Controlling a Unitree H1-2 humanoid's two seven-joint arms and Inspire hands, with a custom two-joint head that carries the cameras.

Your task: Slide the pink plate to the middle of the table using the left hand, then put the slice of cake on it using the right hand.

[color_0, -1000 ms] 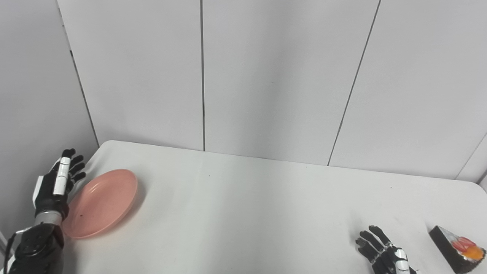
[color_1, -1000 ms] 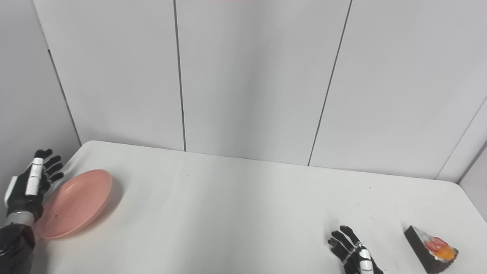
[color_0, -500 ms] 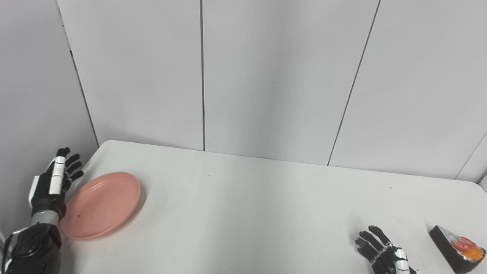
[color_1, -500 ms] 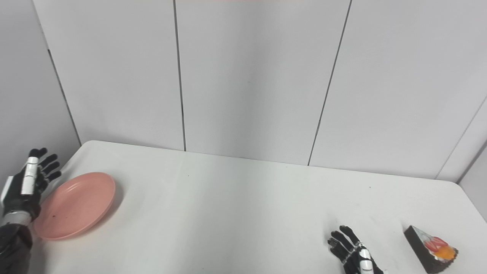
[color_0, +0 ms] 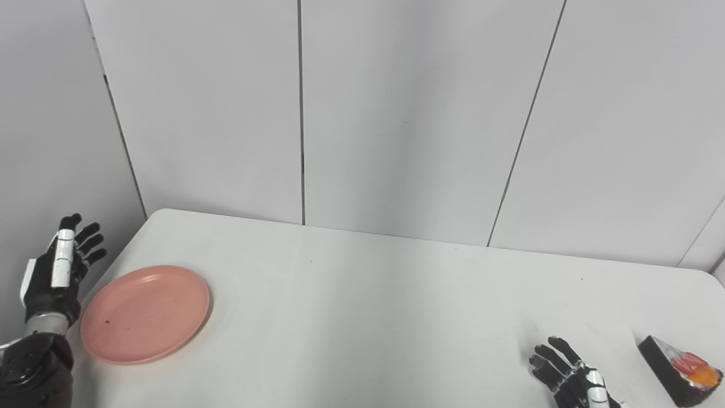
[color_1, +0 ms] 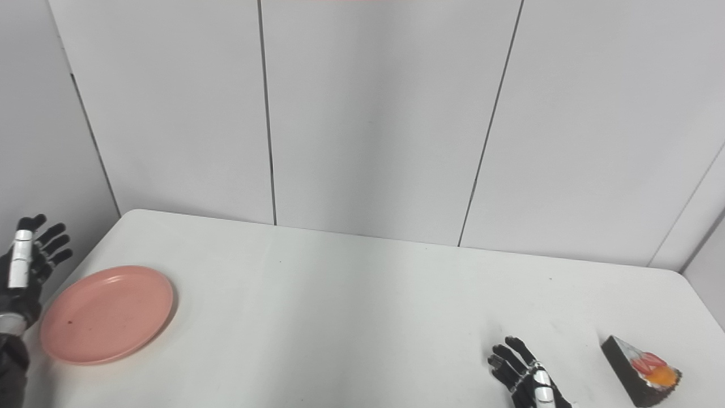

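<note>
The pink plate (color_0: 145, 313) lies flat on the white table (color_0: 368, 317) near its left edge. My left hand (color_0: 56, 275) is open and empty, raised just left of the plate, beyond the table's edge and apart from it. The slice of cake (color_0: 679, 371), dark with a white, red and orange top, sits at the front right. My right hand (color_0: 572, 379) is open and empty, resting on the table a little left of the cake and apart from it. Both hands also show in the right eye view, left (color_1: 22, 272) and right (color_1: 527, 379).
Grey wall panels (color_0: 396, 113) rise right behind the table's far edge. The table's left edge runs just beside the plate. The cake sits near the right front corner.
The plate was tilted up against my left hand and has dropped flat onto the table. My left hand has drawn back to the left, away from it. The right hand has not moved.
</note>
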